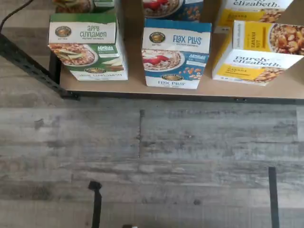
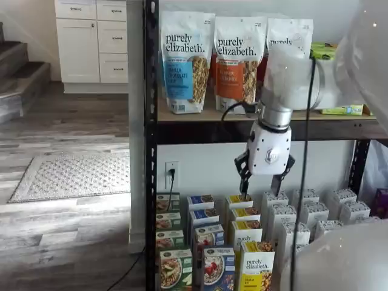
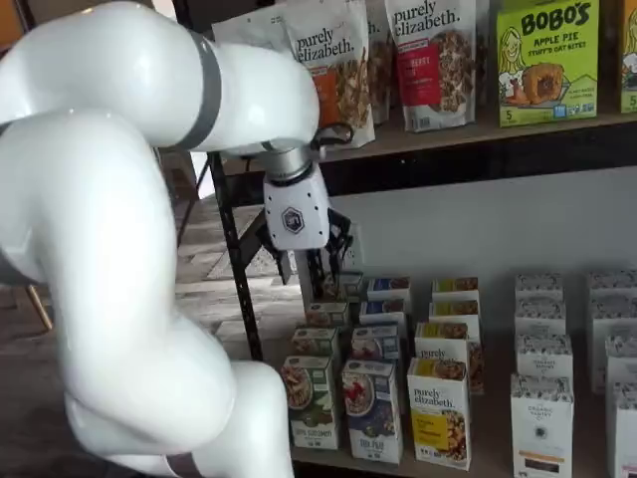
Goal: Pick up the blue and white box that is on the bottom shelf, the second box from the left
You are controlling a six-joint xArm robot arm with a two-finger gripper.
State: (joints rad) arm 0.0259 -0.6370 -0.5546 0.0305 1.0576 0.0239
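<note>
The blue and white box [image 1: 175, 54], marked Flax Plus, stands upright at the front of the bottom shelf [image 1: 209, 90], between a green-and-white box [image 1: 88, 47] and a yellow-and-white box [image 1: 259, 54]. It shows in both shelf views [image 2: 218, 270] [image 3: 371, 410]. More blue boxes stand in a row behind it. My gripper [image 2: 262, 185] hangs in front of the shelf, above the floor, and also shows in a shelf view [image 3: 320, 274]. A gap shows between its two black fingers and nothing is in them. The fingers do not show in the wrist view.
Tall granola bags [image 2: 185, 60] stand on the brown-board tier above. White boxes [image 2: 312, 215] fill the shelf's right part. A black post [image 2: 150, 145] bounds the rack's left side. Grey wood floor [image 1: 152, 161] lies in front of the shelf.
</note>
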